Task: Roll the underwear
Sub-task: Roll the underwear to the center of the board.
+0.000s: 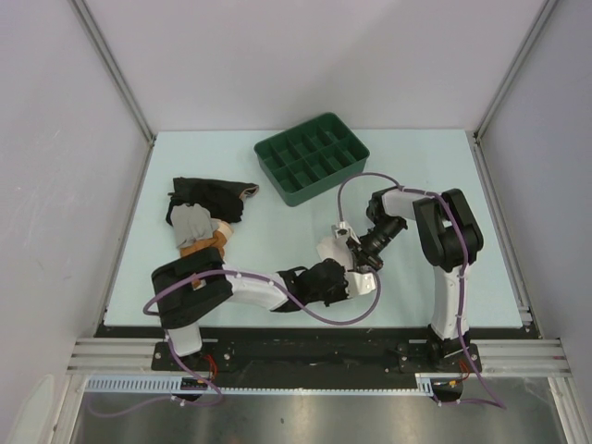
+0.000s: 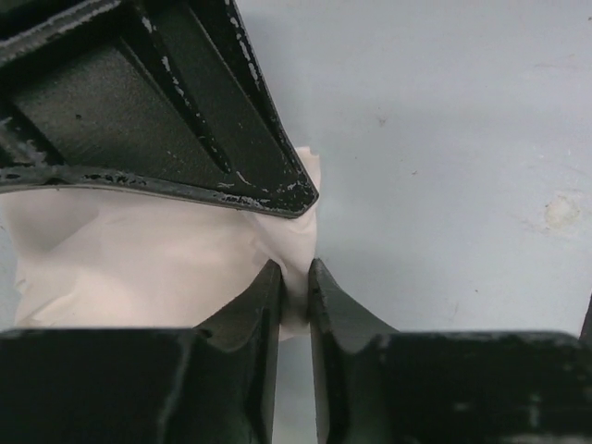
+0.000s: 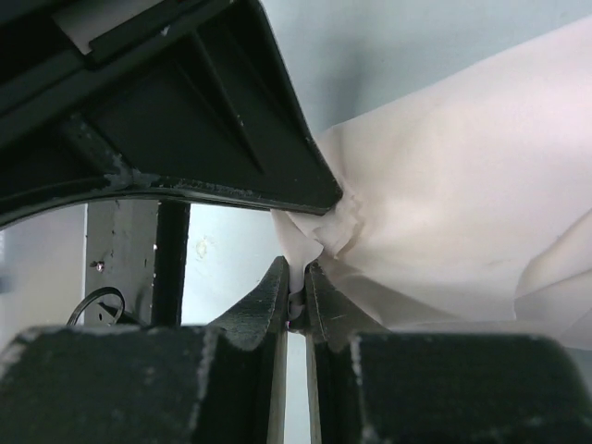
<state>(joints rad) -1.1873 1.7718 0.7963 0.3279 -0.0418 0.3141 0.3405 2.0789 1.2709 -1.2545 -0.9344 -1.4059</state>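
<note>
Hold both pinches firm, with the cloth flat and tight between them. Then turn one edge over, slow and even, to avoid loose lumps. Small white underwear (image 1: 330, 250) near the front of the table (image 1: 444, 185), between the two arms, well apart from the green tray (image 1: 312, 157). Right claw (image 3: 296, 289) pressed tight on a fold of it. Left claw (image 2: 296, 287) almost closed, seemingly nipping its edge too.
</note>
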